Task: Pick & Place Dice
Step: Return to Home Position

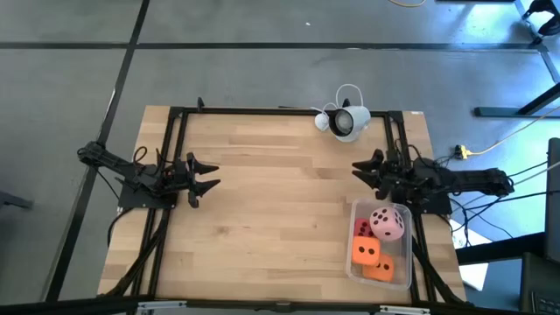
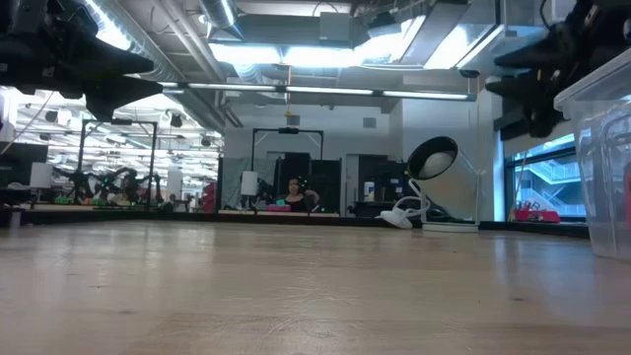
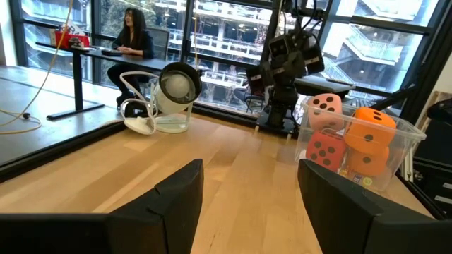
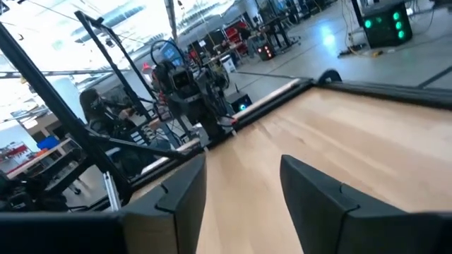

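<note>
Four dice sit stacked in a clear plastic bin (image 1: 405,262) at the table's right near corner: a pale pink one (image 1: 388,222) on top, a red one (image 1: 361,230) beneath it, and two orange ones (image 1: 367,251) (image 1: 381,269). The left wrist view shows the pink die (image 3: 324,112), the red die (image 3: 324,150) and the orange dice (image 3: 371,140) through the bin wall. My left gripper (image 1: 208,175) hovers open at the table's left side. My right gripper (image 1: 360,169) hovers open at the right side, just beyond the bin.
A white desk lamp (image 1: 345,120) stands at the far edge, right of centre. Bare wooden tabletop (image 1: 271,219) spreads between the arms. A black frame (image 1: 175,157) runs along the table's edges. A person (image 3: 133,35) sits at a desk beyond the table.
</note>
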Controlling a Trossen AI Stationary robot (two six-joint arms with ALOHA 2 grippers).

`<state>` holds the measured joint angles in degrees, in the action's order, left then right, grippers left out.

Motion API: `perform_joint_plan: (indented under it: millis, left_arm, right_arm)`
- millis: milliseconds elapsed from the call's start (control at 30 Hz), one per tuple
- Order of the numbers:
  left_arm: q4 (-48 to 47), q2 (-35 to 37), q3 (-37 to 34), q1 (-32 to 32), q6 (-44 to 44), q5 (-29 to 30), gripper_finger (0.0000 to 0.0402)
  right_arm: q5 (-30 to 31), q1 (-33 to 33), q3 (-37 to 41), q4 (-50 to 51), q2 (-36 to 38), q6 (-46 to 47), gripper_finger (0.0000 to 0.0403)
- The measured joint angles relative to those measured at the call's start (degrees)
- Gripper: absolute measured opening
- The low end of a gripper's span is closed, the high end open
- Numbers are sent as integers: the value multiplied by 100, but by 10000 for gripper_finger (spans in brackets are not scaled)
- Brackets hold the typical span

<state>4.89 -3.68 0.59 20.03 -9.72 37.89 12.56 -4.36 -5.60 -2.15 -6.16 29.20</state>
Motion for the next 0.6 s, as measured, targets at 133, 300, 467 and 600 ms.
perform_joint_plan:
  millis: [133,300,467,600]
  left_arm:
    - [0,-1,1,0,-1,0,224]
    - [0,0,1,1,0,0,224]
    - [0,0,-1,0,-2,0,224]
    - [0,0,0,2,-2,0,224]
  right_arm:
    - [-16,0,167,-43,2,36,172]
    - [-34,0,384,-58,2,33,155]
    - [-424,0,474,-2,-75,36,130]
    - [-429,2,474,4,-204,-16,111]
